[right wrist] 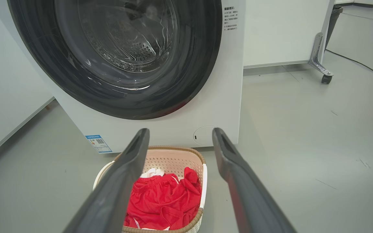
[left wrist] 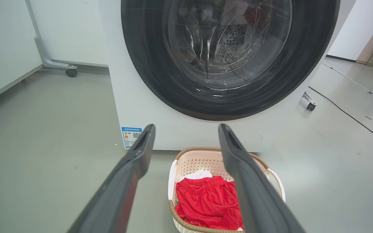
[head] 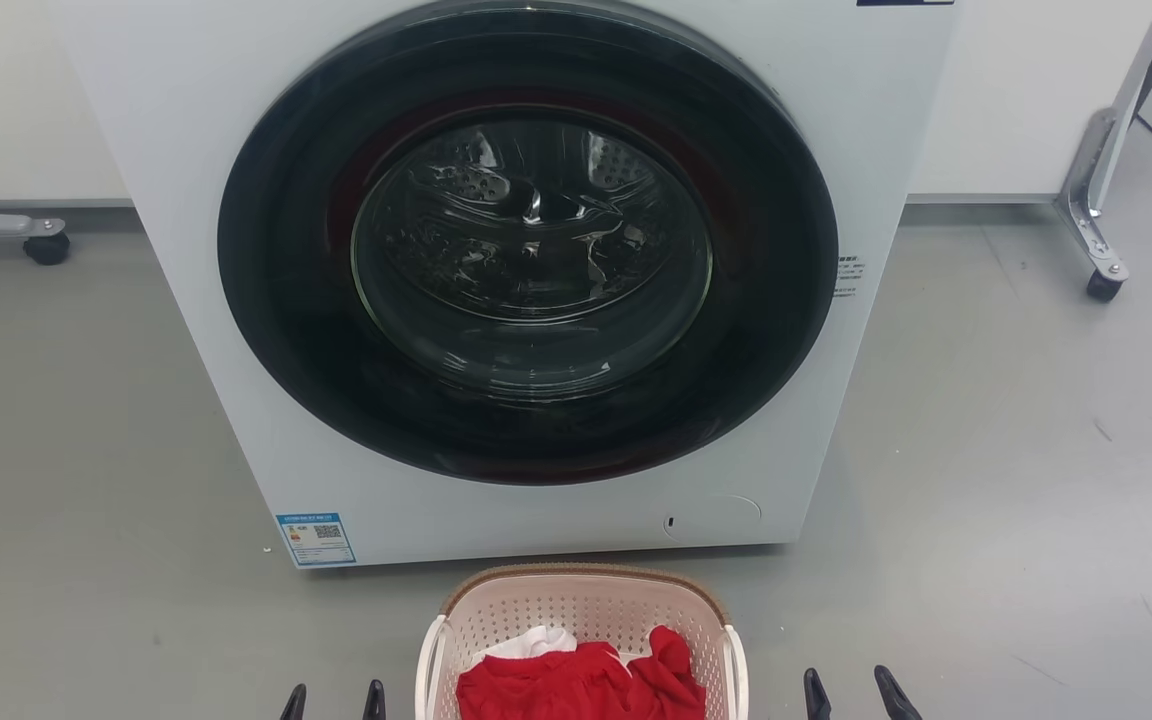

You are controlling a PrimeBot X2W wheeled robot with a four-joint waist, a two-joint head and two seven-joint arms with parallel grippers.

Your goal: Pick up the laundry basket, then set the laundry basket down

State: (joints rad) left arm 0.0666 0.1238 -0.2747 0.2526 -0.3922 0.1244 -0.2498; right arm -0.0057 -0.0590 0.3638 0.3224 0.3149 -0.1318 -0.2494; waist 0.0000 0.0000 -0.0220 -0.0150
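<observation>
Pink-white plastic with a brown woven-look rim, that's the laundry basket (head: pixel 576 608). It's sitting on the grey floor (head: pixel 86 450) just in front of the washer (head: pixel 186 120), roughly centred under the door (head: pixel 526 240). From the head camera the basket's near end is chopped off by the bottom edge, so you only get the far part. Count: one basket, two white loop handles (head: pixel 428 660), one per side.

Inside there's a crumpled red garment (head: pixel 581 685) covering most of it, plus one bit of white cloth (head: pixel 536 640) poking out behind. Whatever's under the red is hidden, and I honestly can't tell if the red is one piece or more.

The left gripper (head: pixel 334 702) and right gripper (head: pixel 853 700) only show as fingertips from up top, two dark fingers each, one pair either side of the basket and neither touching it. The wrist cameras show both pairs spread apart with nothing between them.

One washer, top cut off. The door looks shut and the glass is all reflections, so I can't make out what's in the drum. There's one blue sticker (head: pixel 316 538) at the lower left corner, and its print is too small to read. Same goes for the tiny text right of the door. Two caster wheels (head: pixel 46 248) too, one far left and one far right, on metal legs that run out of frame.
</observation>
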